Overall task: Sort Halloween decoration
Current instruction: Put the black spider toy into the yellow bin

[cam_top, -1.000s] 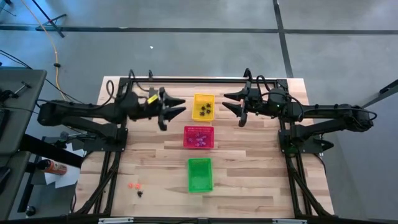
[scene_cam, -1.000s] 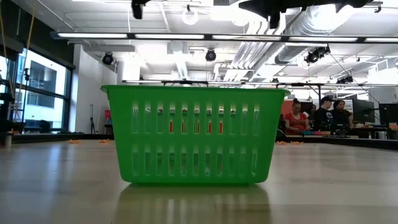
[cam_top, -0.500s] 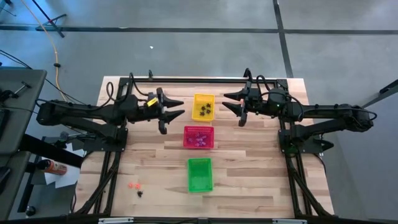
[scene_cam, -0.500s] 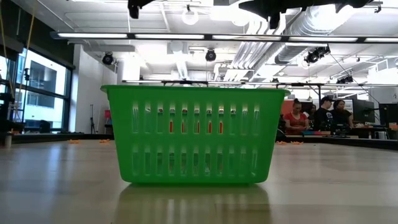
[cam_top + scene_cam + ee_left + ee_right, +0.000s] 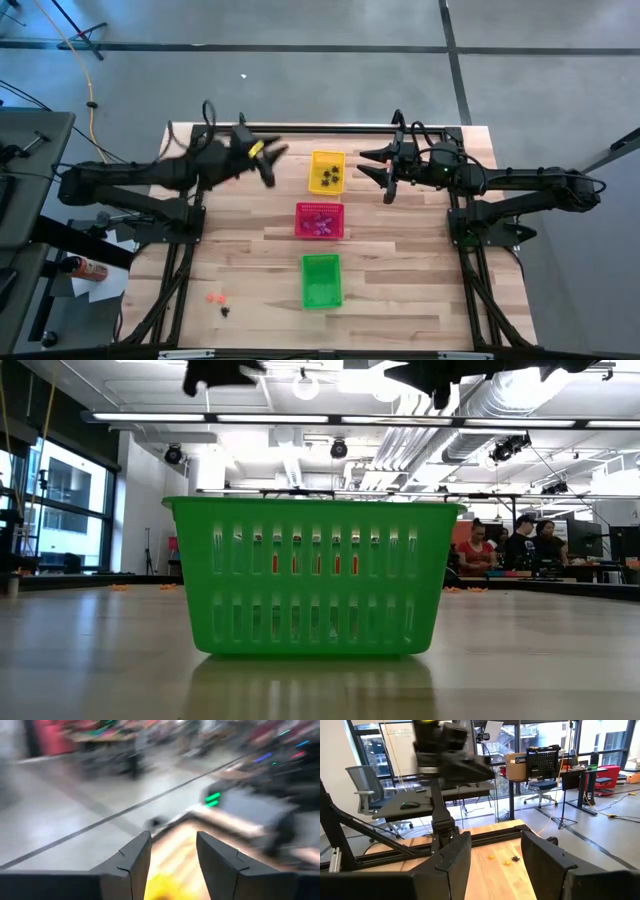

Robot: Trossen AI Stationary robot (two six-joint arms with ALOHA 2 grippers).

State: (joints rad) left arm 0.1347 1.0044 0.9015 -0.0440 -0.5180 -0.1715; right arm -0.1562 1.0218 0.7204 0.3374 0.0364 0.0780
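Three mesh baskets stand in a row down the table's middle: yellow (image 5: 327, 172) with black trinkets, red (image 5: 320, 220) with purple-pink trinkets, green (image 5: 321, 280) nearest, filling the low view (image 5: 313, 575). Two orange trinkets (image 5: 214, 298) and a black one (image 5: 226, 311) lie on the wood near the near-left corner. My left gripper (image 5: 268, 158) hovers open, left of the yellow basket, blurred in its wrist view (image 5: 172, 850). My right gripper (image 5: 376, 168) hangs open, right of the yellow basket (image 5: 495, 855). Neither holds anything.
Black frame rails run along the table's far edge (image 5: 320, 128) and both sides. Bare wood lies on both sides of the basket row. A few small trinkets (image 5: 512, 858) show on the wood beyond my right fingers. People sit at desks (image 5: 520, 545) far behind the table.
My left gripper has swung toward the table's far edge, turning as it went, fast enough to blur; it stays open and empty. The right arm, the baskets and the loose trinkets have kept still.
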